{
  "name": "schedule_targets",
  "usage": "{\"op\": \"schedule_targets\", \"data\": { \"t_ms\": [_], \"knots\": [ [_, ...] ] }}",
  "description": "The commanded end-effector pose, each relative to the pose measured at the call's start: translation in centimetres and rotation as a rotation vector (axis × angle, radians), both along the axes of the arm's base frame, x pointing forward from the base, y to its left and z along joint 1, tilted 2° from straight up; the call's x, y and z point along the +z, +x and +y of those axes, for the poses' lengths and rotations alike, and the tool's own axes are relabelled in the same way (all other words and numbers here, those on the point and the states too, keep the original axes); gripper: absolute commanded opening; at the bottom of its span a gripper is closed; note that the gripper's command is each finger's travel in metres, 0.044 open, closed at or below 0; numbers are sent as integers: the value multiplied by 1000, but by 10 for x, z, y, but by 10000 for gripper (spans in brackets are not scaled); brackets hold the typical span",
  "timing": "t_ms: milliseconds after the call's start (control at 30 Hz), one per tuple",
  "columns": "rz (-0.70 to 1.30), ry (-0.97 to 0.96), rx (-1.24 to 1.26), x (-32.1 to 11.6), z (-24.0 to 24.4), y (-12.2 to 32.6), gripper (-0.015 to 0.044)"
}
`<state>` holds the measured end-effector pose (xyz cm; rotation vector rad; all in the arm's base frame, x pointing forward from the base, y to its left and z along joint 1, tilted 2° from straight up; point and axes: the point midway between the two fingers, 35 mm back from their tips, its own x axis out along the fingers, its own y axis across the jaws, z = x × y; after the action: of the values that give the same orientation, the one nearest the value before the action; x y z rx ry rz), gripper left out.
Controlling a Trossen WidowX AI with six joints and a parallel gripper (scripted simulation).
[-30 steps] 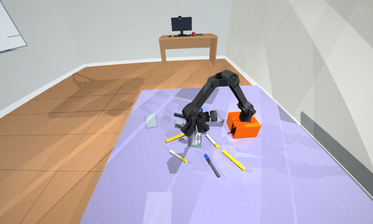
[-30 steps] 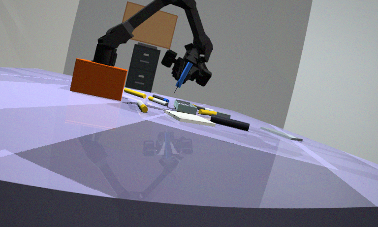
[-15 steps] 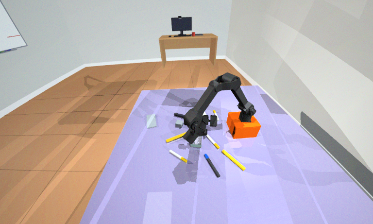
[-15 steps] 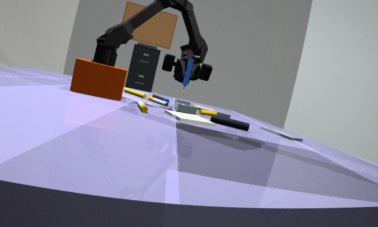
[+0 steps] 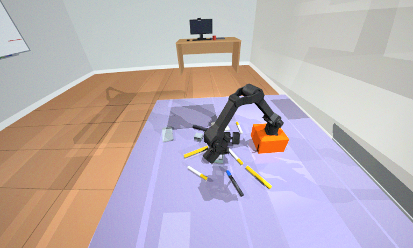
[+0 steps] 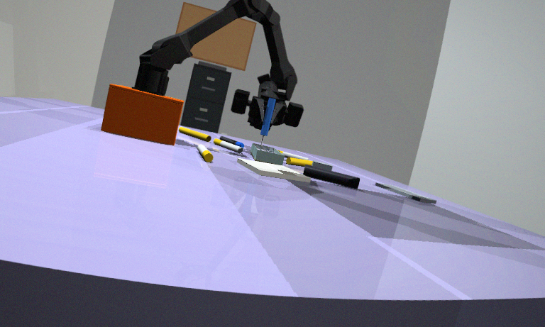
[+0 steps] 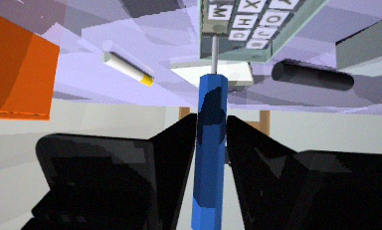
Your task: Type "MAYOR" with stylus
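Bench [image 5: 273,218] [image 6: 160,227] [image 7: 70,81], one, lilac, bearing the following. Arm [image 5: 225,114] [image 6: 213,24], one, black, jointed, arched from an orange block [image 5: 269,143] [image 6: 140,115] [image 7: 25,71]. Keyboard [image 5: 218,161] [image 6: 268,154] [image 7: 259,21], one, grey-green case, white lettered keys, lying flat beneath the claw [image 5: 219,146] [image 6: 265,116] [image 7: 212,117], near a white slab [image 5: 227,128] [image 6: 273,171] [image 7: 239,73]. Claw, black, clamped on the stylus. Stylus [image 6: 268,116] [image 7: 211,155], one, blue barrel, slim metal tip, nearly upright, tip down at the keyboard's end near the M key; key contact cannot be told.
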<state>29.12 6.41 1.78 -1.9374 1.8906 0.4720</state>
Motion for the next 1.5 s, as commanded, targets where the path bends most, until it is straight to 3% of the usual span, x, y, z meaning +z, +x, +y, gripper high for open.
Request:
{"op": "schedule_targets", "data": {
  "t_ms": [0,267,367,400,1467],
  "knots": [
    [-5,-4,2,0,-1,0,0],
    [-5,-4,2,0,-1,0,0],
    [-5,-4,2,0,0,2,79],
    [-5,-4,2,0,0,3,81],
    [-5,-4,2,-16,0,5,81]
  ]
}}
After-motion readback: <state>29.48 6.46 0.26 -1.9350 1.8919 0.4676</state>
